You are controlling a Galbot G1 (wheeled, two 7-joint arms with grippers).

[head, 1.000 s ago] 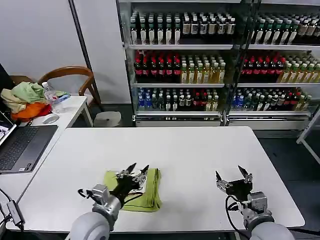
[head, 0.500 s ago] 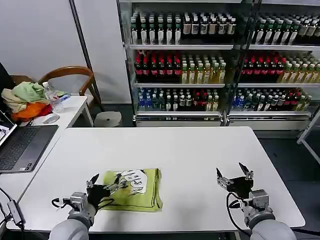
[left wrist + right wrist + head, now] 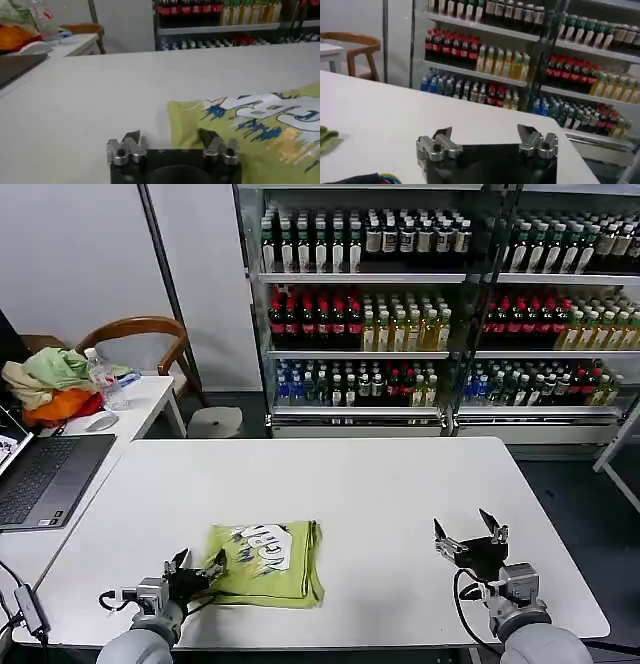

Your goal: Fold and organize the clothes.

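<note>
- Left gripper (image 3: 195, 568) has drawn back off the T-shirt (image 3: 268, 562), jaws wide, empty.
- Shirt lies folded, print up; folding looks finished.
- Right gripper (image 3: 470, 536) idle, jaws wide.

Back wall: plain pale wall (image 3: 70, 254), upper left of the head view, crossed by a dark vertical post (image 3: 158, 279).
Shelving: glass-fronted drink coolers (image 3: 440, 314) fill the upper centre and right; rows of bottles, dark on top, red and yellow below, blue-capped lowest.
Main table: white tabletop (image 3: 400, 504), centre and lower frame.
Side desk: white desk (image 3: 150, 399) at left, carrying an open laptop (image 3: 45, 474), a mouse (image 3: 100, 421), a water bottle (image 3: 103, 377) and a heap of garments (image 3: 50, 384).
Seating: wooden chair (image 3: 150, 334) behind the desk; round stool (image 3: 215, 422) beside it.
Floor: dark grey floor (image 3: 590, 494), right edge.
</note>
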